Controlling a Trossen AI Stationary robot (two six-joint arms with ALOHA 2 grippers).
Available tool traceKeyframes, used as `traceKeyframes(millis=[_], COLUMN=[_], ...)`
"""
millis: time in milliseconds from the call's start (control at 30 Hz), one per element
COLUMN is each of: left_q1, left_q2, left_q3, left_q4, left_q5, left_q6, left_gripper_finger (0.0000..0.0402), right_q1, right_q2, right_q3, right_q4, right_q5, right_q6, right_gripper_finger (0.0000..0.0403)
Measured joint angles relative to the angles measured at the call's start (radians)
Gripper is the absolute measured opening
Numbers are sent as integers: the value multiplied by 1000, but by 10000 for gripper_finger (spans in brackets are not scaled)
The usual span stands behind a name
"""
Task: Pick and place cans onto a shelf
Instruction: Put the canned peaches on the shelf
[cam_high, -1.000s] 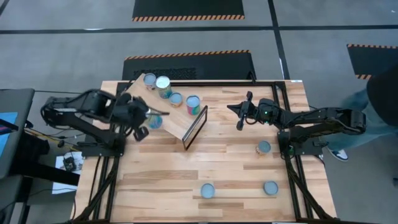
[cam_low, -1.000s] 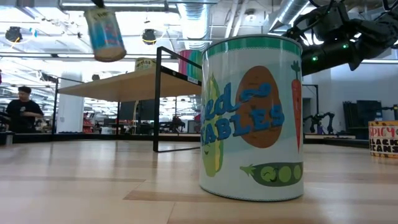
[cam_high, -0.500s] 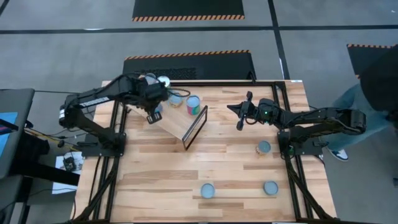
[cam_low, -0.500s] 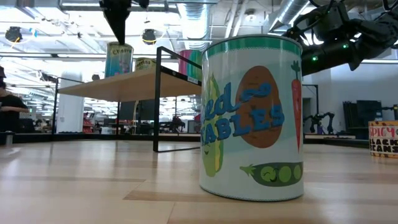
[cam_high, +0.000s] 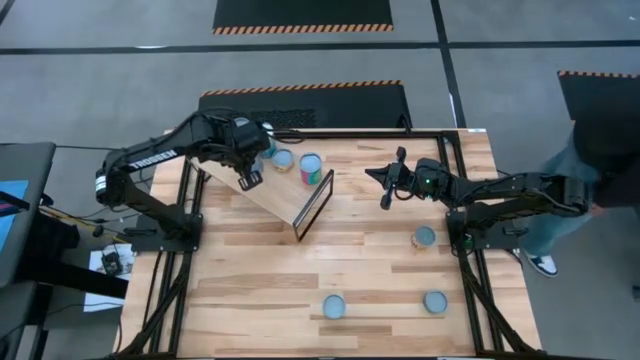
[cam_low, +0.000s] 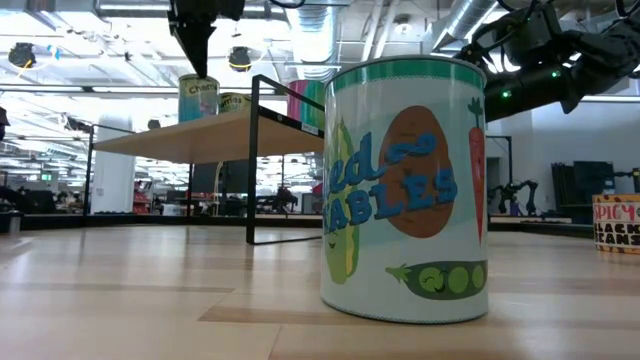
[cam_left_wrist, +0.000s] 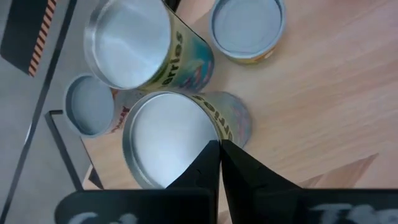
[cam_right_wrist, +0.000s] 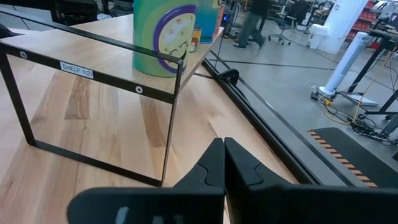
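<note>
The light wood shelf (cam_high: 278, 198) slants across the table's far left, and its dark-framed end (cam_high: 313, 205) faces the middle. Several cans stand on it (cam_high: 283, 157) (cam_high: 311, 167). My left gripper (cam_high: 246, 181) is shut and points down over one upright can on the shelf (cam_low: 200, 98). The can's silvery top shows in the left wrist view (cam_left_wrist: 165, 140). My right gripper (cam_high: 385, 192) is shut and empty. It hangs above the table to the right of the shelf's framed end (cam_right_wrist: 93, 74). My left gripper's shut fingertips (cam_left_wrist: 211, 155) come from above, pointing down, and stand at the rim of the can's top (cam_left_wrist: 208, 127). The can stands upright on the shelf. I cannot tell whether the tips touch it.
Three cans stand on the plank table: one at the right (cam_high: 425, 237) and two near the front edge (cam_high: 333, 307) (cam_high: 434, 301). In the low view one of them fills the foreground (cam_low: 405, 190). A person stands beyond the table's right edge (cam_high: 590, 180).
My left gripper has carried a can, hanging tilted in the air, toward the table's far edge and over the shelf. The can now stands upright on the shelf among the others, with the gripper above it.
</note>
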Motion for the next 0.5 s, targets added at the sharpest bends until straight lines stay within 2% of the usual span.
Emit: traceKeyframes(millis=[500], left_q1=[0], left_q2=[0], left_q3=[-1], left_q4=[-28], left_q5=[32], left_q6=[-45], left_gripper_finger=[0], right_q1=[0], right_q2=[0], right_q3=[0], right_q4=[0], right_q5=[0], right_q6=[0], right_gripper_finger=[12])
